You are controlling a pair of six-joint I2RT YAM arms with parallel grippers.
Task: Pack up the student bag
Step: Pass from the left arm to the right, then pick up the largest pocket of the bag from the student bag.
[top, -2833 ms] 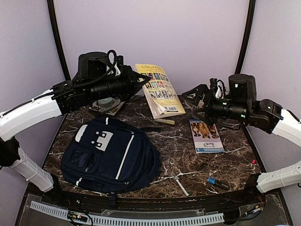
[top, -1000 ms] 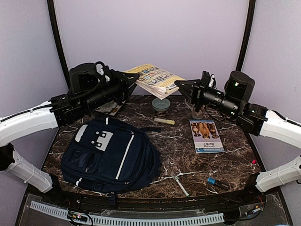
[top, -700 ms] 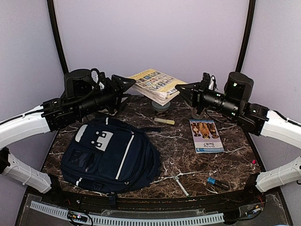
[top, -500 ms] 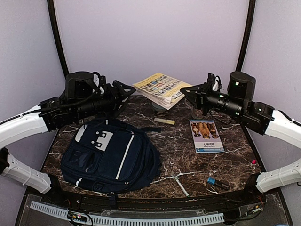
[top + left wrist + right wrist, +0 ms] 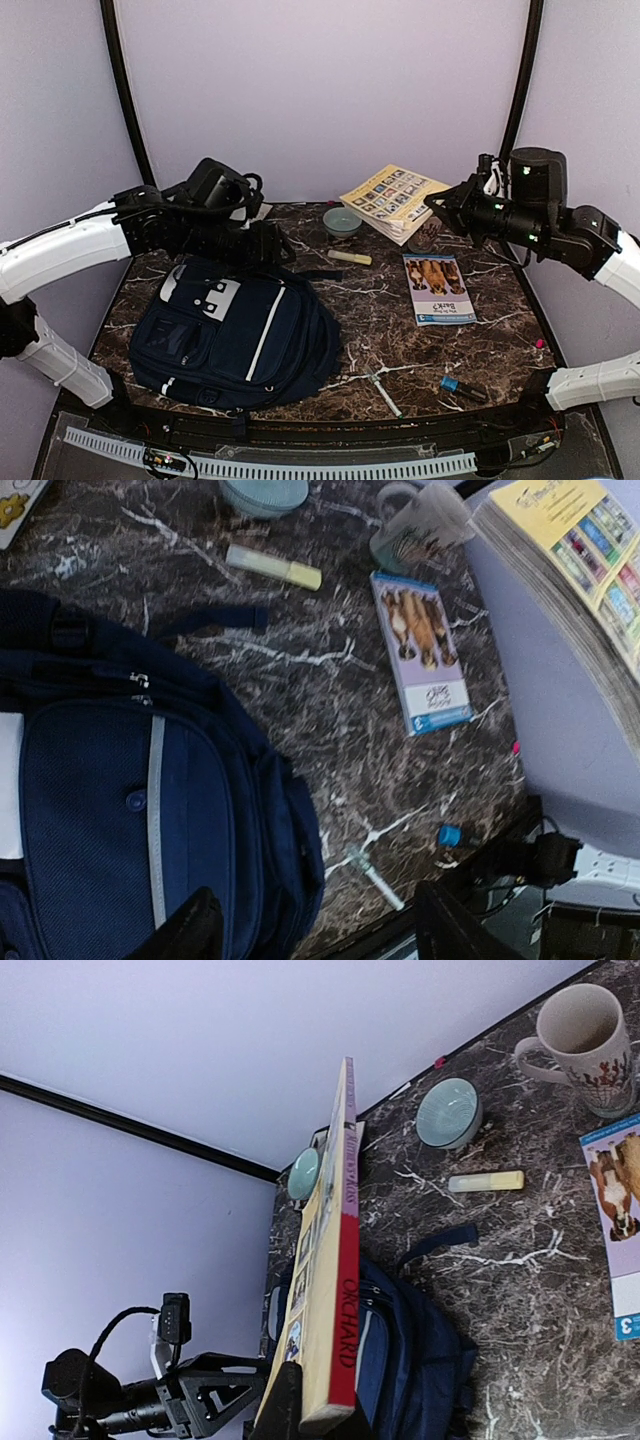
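Your left gripper (image 5: 318, 905) hangs over the top end of the bag (image 5: 240, 330), left of centre in the overhead view. In its wrist view its two fingers stand apart at the bottom edge with nothing between them.

The bag lies flat on the table (image 5: 380, 330), front side up, in the lower left of the overhead frame. Its white patch is toward the upper left, and a dark strap trails off its top toward the centre.

Past the strap, a pale green bowl (image 5: 342, 221) sits near the back edge at centre. A yellow highlighter (image 5: 350, 257) lies just in front of it, apart from the bag.

Right of the bowl, the book (image 5: 395, 200) is up off the table and tilted, its yellow cover with small portraits facing the camera. In the right wrist view you see it edge-on, red spine toward the lens.

A mug (image 5: 585, 1045) stands on the table below the book's right end, half hidden by it from overhead. A thin booklet (image 5: 437, 287) with dogs on its cover lies flat just in front of the mug.

Your right gripper (image 5: 443, 203) is in the upper right, clamped on the book's right edge.

Along the front edge, right of centre, lie a white pen (image 5: 383, 390) and a small blue-capped item (image 5: 462, 386). A tiny pink object (image 5: 540, 343) sits near the right edge.
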